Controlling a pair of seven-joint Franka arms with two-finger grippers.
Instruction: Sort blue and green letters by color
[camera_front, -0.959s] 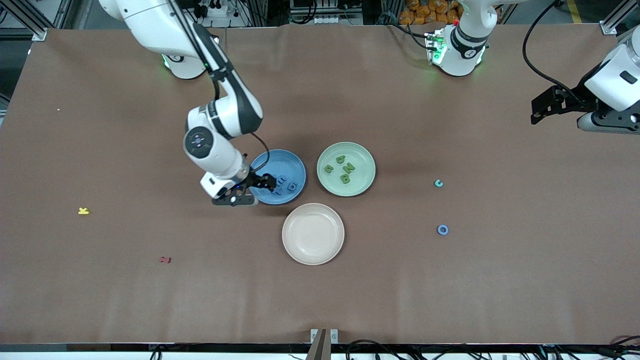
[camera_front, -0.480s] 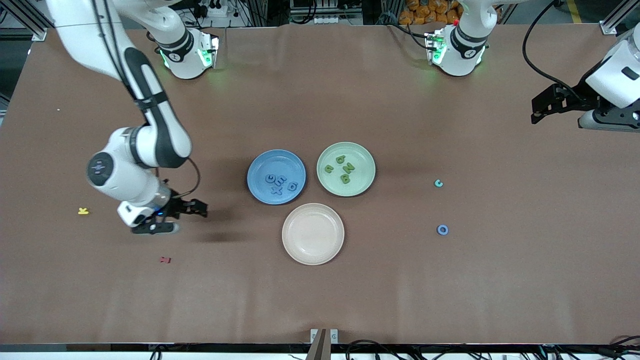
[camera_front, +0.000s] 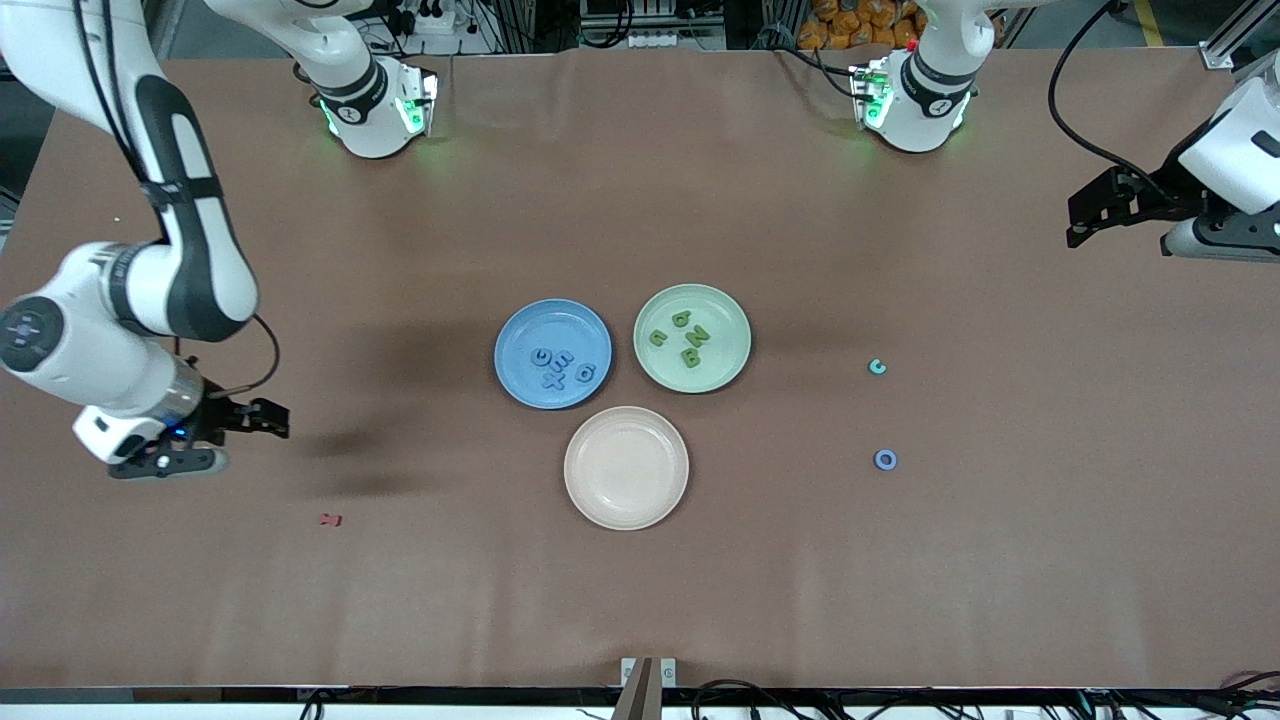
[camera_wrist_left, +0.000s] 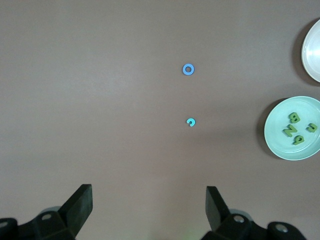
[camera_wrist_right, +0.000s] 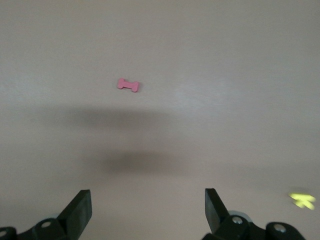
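Several blue letters (camera_front: 552, 380) lie in the blue plate (camera_front: 520, 330), and several green letters (camera_front: 697, 335) lie in the green plate (camera_front: 722, 365) beside it. A blue ring-shaped letter O (camera_front: 885, 459) (camera_wrist_left: 188, 69) and a teal letter C (camera_front: 877, 366) (camera_wrist_left: 190, 122) lie loose on the table toward the left arm's end. My right gripper (camera_front: 272, 420) (camera_wrist_right: 148, 195) hangs open and empty over bare table toward the right arm's end. My left gripper (camera_front: 1072, 222) (camera_wrist_left: 148, 192) waits open and empty high over the left arm's end.
An empty beige plate (camera_front: 626, 467) sits nearer the front camera than the two coloured plates. A dark red letter (camera_front: 330, 519) (camera_wrist_right: 128, 85) lies near the right gripper. A yellow letter (camera_wrist_right: 301, 200) shows in the right wrist view, hidden under the arm in the front view.
My right arm has swung from over the blue plate far toward the right arm's end of the table, gripper open throughout. The left arm has barely moved.
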